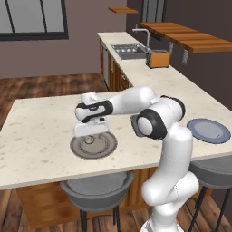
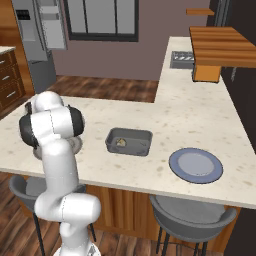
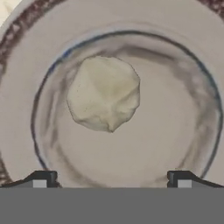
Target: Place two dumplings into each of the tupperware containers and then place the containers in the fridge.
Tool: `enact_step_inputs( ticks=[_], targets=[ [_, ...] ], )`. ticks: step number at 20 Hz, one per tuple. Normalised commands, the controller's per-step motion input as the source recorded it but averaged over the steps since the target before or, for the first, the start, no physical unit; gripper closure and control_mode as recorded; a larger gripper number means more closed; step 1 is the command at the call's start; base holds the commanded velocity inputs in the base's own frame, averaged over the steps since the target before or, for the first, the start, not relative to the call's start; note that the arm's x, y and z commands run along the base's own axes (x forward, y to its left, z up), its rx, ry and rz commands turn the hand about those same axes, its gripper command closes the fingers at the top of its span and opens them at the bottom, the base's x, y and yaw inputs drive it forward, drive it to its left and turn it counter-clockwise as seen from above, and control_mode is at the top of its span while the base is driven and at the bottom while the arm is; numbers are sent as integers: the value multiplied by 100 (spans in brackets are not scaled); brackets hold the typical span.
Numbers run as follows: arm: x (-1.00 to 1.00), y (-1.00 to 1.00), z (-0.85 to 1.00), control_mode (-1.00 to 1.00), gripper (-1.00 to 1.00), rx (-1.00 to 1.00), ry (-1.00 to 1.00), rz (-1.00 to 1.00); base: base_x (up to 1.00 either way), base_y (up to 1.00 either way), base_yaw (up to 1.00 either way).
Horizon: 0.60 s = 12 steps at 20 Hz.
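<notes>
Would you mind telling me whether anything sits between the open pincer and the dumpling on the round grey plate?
Nothing visible does: the open pincer hangs a little to one side of the pale rounded dumpling, which lies alone on the round grey plate.

Pale beige dumpling on grey plate (speckled brown rim, thin blue ring)
</notes>
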Motion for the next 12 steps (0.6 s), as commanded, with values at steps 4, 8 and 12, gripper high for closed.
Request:
enact_step_inputs(
  ticks=[4,8,12],
  targets=[
    [21,7,-33,-100,-100,4,-25,0,0,0,0],
    [46,0,-27,-100,-100,3,-7,0,0,0,0],
    [28,11,-14,-100,-100,0,-2,0,0,0,0]
  ],
)
